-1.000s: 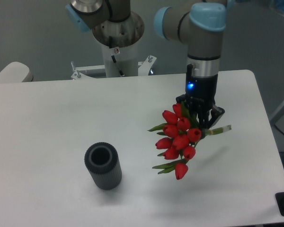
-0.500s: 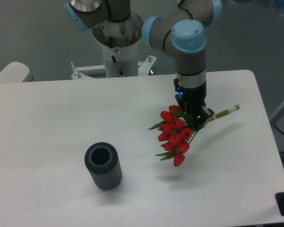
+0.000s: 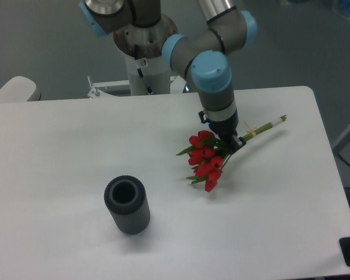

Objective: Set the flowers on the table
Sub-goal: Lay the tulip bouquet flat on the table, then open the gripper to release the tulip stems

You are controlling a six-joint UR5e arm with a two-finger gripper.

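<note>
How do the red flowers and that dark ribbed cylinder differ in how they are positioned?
The flowers hang slanted in the gripper, stems toward the far right; the cylinder stands upright, alone. The flowers are red and green, the cylinder dark grey. The flowers are slender and spread out, the cylinder is stubby. Both are over the white table.

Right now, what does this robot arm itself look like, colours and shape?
The arm is made of round silver-grey tubes joined by chunky joints with light blue caps. It narrows to a small black end effector. Its wide silver base stands on a white pedestal bearing a small red-and-white sticker.
</note>
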